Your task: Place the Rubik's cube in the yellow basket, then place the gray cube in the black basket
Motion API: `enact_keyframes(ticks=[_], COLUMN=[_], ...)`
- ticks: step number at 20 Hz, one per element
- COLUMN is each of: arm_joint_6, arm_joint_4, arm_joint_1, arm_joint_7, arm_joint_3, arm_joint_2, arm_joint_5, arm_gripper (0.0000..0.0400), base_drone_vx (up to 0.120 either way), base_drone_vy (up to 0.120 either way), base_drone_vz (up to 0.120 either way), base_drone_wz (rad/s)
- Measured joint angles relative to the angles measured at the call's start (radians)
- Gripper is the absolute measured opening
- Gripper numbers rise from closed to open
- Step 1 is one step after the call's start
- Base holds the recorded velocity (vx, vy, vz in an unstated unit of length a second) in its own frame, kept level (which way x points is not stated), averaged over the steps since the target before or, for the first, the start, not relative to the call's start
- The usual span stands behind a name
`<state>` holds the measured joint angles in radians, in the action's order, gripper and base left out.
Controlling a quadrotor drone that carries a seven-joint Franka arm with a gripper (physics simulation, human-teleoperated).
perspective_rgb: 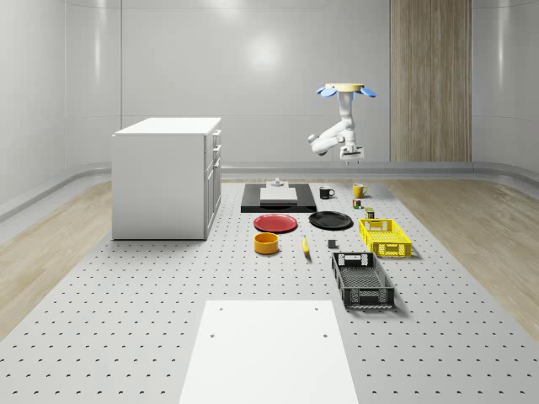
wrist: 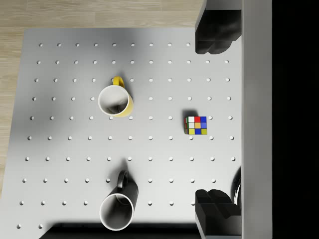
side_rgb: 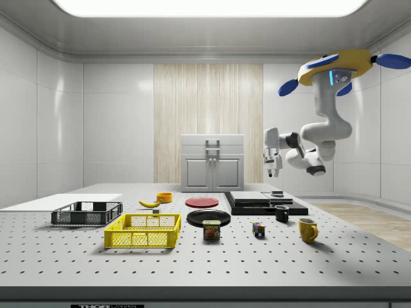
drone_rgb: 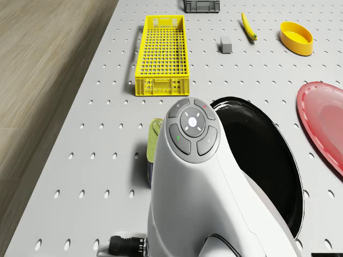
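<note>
Pale walls and a wood panel back a perforated gray worktop (perspective_rgb: 126, 337) where the whole job is still ahead. Nothing has been delivered yet: the Rubik's cube (wrist: 196, 125) sits on the bare worktop, near a yellow mug (wrist: 115, 100) and a black mug (wrist: 118, 205), and apart from both. In the side view it rests between a tin can (side_rgb: 211, 230) and the yellow mug. The yellow basket (perspective_rgb: 384, 236) lies farther along the worktop and looks empty, and beyond it the black basket (perspective_rgb: 362, 279) also looks empty. The gray cube (drone_rgb: 225, 45) sits untouched on the worktop between the yellow basket and a banana (drone_rgb: 247, 27). The pincer (wrist: 214, 122) hangs high above the Rubik's cube with its fingers (wrist: 215, 35) spread wide and nothing between them, the cube lying just off the gap between them in the wrist view. The drone (side_rgb: 337, 69) hovers well above the worktop, over the end near the mugs and the black plate (drone_rgb: 268, 160). Judging by this, the first pick has not begun, so both cubes remain to be grasped and dropped in turn.
</note>
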<state>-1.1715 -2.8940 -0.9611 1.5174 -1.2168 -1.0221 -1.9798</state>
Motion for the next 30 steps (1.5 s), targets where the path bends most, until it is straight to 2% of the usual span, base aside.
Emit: enact_keyframes(ticks=[6,9,14,21,30], arm_joint_6=[0.000,-0.008,-0.027,-0.057,-0.097], arm_joint_4=[-0.003,-0.002,-0.001,0.002,0.005], arm_joint_1=[-0.055,-0.071,-0.088,-0.105,-0.121], arm_joint_7=[0.039,0.051,0.065,0.080,0.095], arm_joint_3=[-0.029,-0.039,-0.052,-0.066,-0.080], arm_joint_2=[-0.040,-0.058,-0.086,-0.123,-0.167], arm_joint_5=[-0.006,-0.001,0.010,0.028,0.052], arm_gripper=[0.0400,0.0400,0.0400,0.0400,0.0400], base_drone_vx=[0.000,0.000,0.000,0.109,0.000], base_drone_vy=[0.007,0.120,0.016,0.000,0.000], base_drone_vz=[-0.120,-0.120,-0.120,-0.120,-0.120], base_drone_wz=[0.000,0.000,0.000,0.000,0.000])
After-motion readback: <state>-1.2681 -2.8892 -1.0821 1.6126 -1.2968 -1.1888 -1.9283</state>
